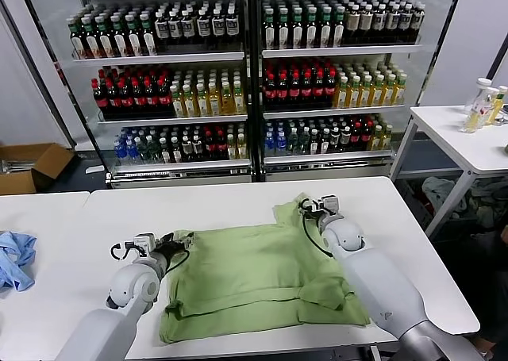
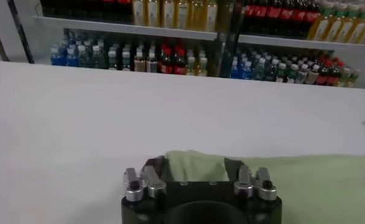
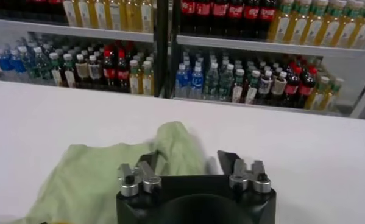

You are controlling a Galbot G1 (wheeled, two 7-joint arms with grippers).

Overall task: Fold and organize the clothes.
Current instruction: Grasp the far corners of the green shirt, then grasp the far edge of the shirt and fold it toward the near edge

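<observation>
The light green T-shirt (image 1: 254, 278) lies plain side up on the white table (image 1: 230, 198), its near part folded in and a sleeve sticking out at the far right. My left gripper (image 1: 181, 240) is at the shirt's far left corner. In the left wrist view it (image 2: 195, 167) is open, with a fold of the shirt (image 2: 194, 165) between its fingers. My right gripper (image 1: 311, 205) is at the far right sleeve. In the right wrist view it (image 3: 188, 161) is open, with the raised sleeve (image 3: 173, 143) between its fingers, nearer one side.
A light blue cloth (image 1: 16, 258) lies on the table at the far left. Drink shelves (image 1: 246, 75) stand behind the table. A cardboard box (image 1: 32, 167) is on the floor at left. A side table with bottles (image 1: 484, 107) stands at right.
</observation>
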